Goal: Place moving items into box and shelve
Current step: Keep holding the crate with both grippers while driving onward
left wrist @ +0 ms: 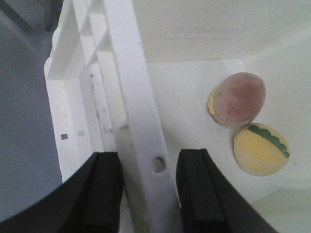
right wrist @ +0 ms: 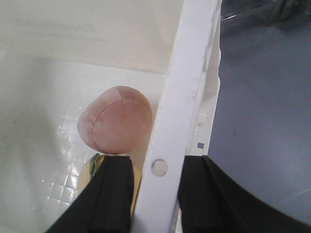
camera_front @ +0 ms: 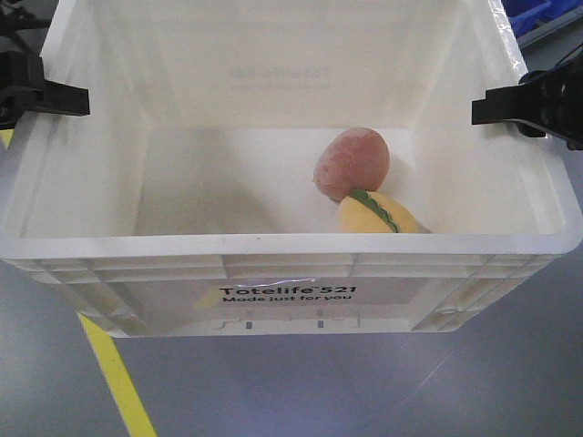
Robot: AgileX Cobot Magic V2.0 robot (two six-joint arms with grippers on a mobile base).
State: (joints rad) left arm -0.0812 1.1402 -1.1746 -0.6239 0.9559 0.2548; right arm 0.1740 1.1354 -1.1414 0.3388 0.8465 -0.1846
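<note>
Inside the box (camera_front: 137, 244), pink toy (camera_front: 352, 162) touches yellow toy (camera_front: 375, 215).

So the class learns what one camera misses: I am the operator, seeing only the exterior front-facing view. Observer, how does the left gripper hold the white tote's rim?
Observer: The left gripper straddles the rim of the tote, with one finger inside the wall and one outside, both against it.
Operator: And the right gripper?
Observer: The right gripper clamps likewise. A round hole in the rim sits between its fingers.
Operator: Do the toys show anything I miss?
Observer: From the left wrist, a small yellow patch shows at the edge of the pink toy.
</note>
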